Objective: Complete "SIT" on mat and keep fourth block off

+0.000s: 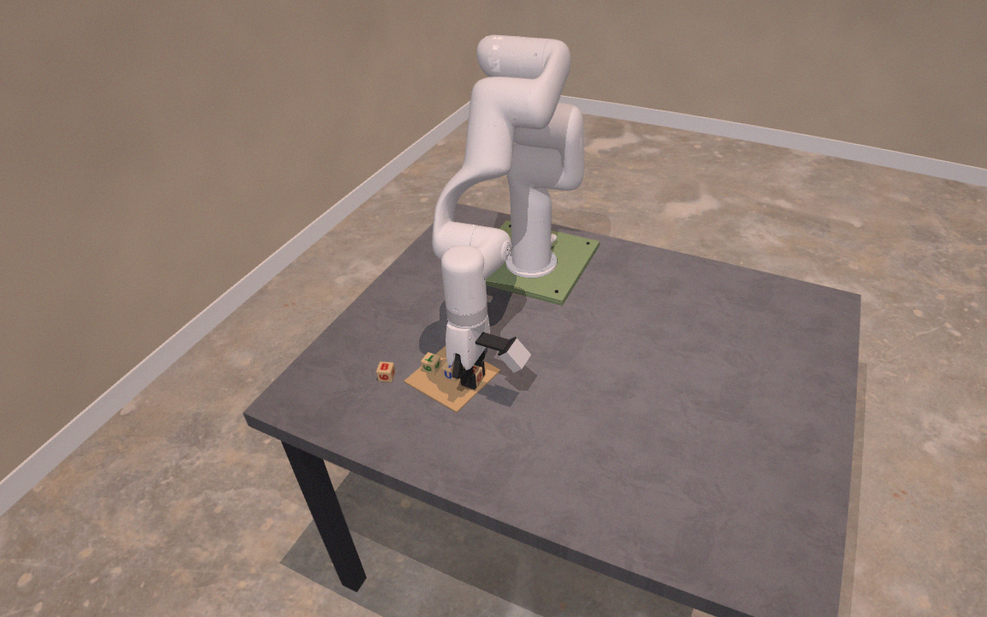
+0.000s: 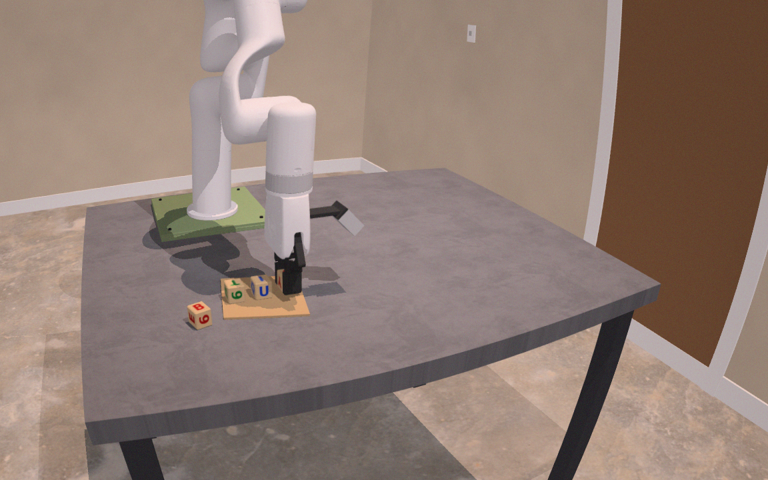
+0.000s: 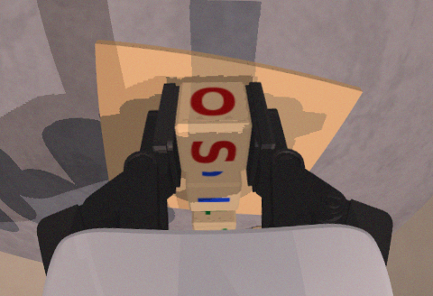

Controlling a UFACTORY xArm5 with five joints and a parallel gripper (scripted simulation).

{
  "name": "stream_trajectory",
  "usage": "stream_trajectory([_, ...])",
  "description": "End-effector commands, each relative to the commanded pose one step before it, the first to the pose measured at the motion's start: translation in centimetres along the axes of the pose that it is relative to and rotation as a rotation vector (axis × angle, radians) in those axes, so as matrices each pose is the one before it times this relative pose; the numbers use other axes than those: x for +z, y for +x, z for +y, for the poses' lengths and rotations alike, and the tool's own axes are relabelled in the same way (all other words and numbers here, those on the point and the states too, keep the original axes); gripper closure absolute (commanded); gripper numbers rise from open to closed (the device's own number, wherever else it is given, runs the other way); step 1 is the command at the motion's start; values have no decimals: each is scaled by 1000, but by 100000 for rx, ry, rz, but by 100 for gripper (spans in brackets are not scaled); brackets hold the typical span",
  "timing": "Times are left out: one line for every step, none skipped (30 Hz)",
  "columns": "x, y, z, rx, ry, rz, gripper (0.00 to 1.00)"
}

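Note:
My gripper [image 3: 212, 105] is shut on a wooden block [image 3: 212, 136] with a red S on top and a red O on its far side. The block rests on the tan mat [image 2: 264, 300], at the end of a row. In the exterior view the gripper [image 2: 289, 279] stands at the row's right end. Beside it sit a block with a blue U on its side [image 2: 261, 287] and a block with green marks [image 2: 235, 290]. Their top faces are mostly hidden in the wrist view. A fourth block with red B and 6 [image 2: 199, 314] lies off the mat on the table.
The green base plate [image 2: 207, 218] and the arm's column stand behind the mat. The mat [image 1: 452, 381] lies near the table's left edge in the top view, with the stray block [image 1: 385, 371] closer to that edge.

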State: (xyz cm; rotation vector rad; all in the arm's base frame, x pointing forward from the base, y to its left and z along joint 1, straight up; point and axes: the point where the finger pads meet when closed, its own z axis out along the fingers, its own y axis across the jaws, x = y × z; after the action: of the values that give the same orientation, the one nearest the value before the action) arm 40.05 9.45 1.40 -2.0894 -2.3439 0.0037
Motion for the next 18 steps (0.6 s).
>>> stream_trajectory([-109, 16, 131, -1, -342, 42, 73])
stream_trajectory([0, 0, 0, 0, 0, 0, 73])
stream_trajectory([0, 0, 0, 0, 0, 0, 73])
stream_trajectory([0, 0, 0, 0, 0, 0, 73])
stream_trajectory([0, 0, 0, 0, 0, 0, 73])
stream_trajectory([0, 0, 0, 0, 0, 0, 73])
stream_trajectory([2, 0, 0, 0, 0, 0, 73])
stream_trajectory([5, 0, 0, 0, 0, 0, 73])
stream_trajectory([9, 0, 0, 0, 0, 0, 73])
stream_trajectory([13, 0, 0, 0, 0, 0, 73])
stream_trajectory([18, 0, 0, 0, 0, 0, 73])
stream_trajectory([0, 0, 0, 0, 0, 0, 73])
stream_trajectory([0, 0, 0, 0, 0, 0, 73])
stream_trajectory([23, 0, 0, 0, 0, 0, 73])
stream_trajectory([27, 0, 0, 0, 0, 0, 73])
stream_trajectory([30, 0, 0, 0, 0, 0, 73])
stream_trajectory([33, 0, 0, 0, 0, 0, 73])
stream_trajectory([35, 0, 0, 0, 0, 0, 73])
